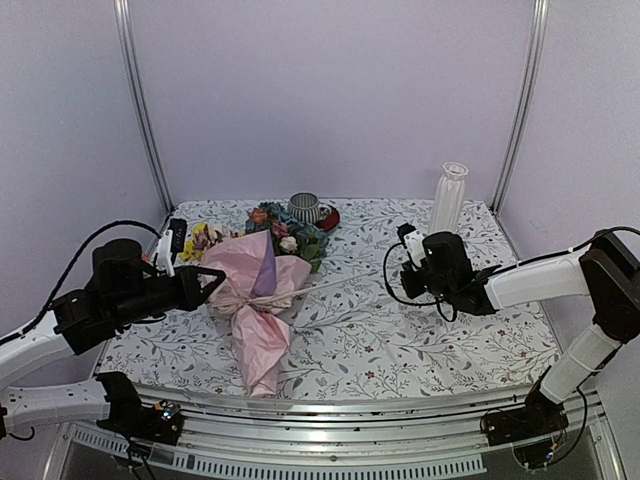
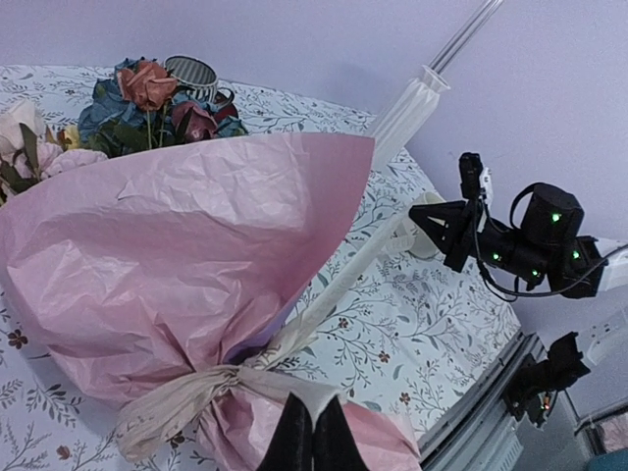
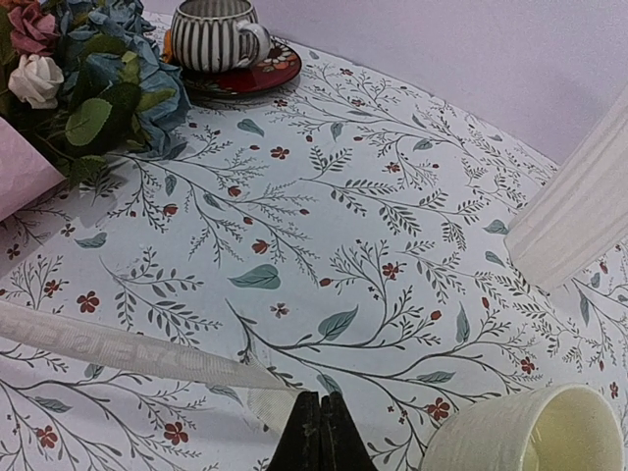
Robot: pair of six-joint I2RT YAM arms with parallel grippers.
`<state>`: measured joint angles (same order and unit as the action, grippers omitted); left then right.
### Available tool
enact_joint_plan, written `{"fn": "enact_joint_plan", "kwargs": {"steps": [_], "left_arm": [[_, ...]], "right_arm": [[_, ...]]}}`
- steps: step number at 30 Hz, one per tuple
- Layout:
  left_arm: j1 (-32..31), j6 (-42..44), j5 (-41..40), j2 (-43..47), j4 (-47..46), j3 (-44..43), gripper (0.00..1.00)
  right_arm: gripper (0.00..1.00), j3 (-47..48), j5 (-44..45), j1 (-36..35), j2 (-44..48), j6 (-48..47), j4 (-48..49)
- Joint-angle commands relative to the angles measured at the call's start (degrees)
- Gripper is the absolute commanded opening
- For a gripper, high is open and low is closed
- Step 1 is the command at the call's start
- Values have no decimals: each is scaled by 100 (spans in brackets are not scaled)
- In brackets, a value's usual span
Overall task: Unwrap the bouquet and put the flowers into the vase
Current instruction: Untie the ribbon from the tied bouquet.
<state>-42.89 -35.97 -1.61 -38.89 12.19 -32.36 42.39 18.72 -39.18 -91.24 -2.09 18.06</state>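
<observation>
Top view: found the bouquet [image 1: 262, 300] lying left of centre on the floral tablecloth [image 1: 400, 330], still wrapped in crinkled pink paper, flowers [image 1: 285, 235] toward the far side, tail toward the near edge. Noted the vase [image 1: 449, 197] upright at far right, well apart. Left gripper [image 1: 212, 283] at the wrap's left side; right gripper [image 1: 408, 283] to the right, tips not made out here. Left wrist view: observed the pale ribbon [image 2: 186, 397] knotted round the wrap, one tail running straight to the right gripper. Left fingers [image 2: 294, 437] clenched, tips above the knot; cannot tell whether anything is pinched. Right wrist view only: seen a cream mug [image 3: 530, 432] just beside the clenched right fingers [image 3: 306, 437], ribbon end nipped between them. Striped cup [image 3: 211, 34] on red saucer [image 3: 275, 69] at the far side, beside the flowers.
</observation>
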Motion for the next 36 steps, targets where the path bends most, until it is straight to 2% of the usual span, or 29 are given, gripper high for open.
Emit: {"fn": "enact_joint_plan", "kwargs": {"steps": [1, 16, 36], "left_arm": [[89, 107, 278, -65, -447, -310, 0], [88, 68, 546, -141, -831, -421, 0], [88, 81, 318, 490, -679, -425, 0]], "right_arm": [[2, -15, -6, 68, 89, 110, 51], [2, 119, -60, 69, -34, 160, -102], [2, 12, 889, 107, 124, 526, -107]]}}
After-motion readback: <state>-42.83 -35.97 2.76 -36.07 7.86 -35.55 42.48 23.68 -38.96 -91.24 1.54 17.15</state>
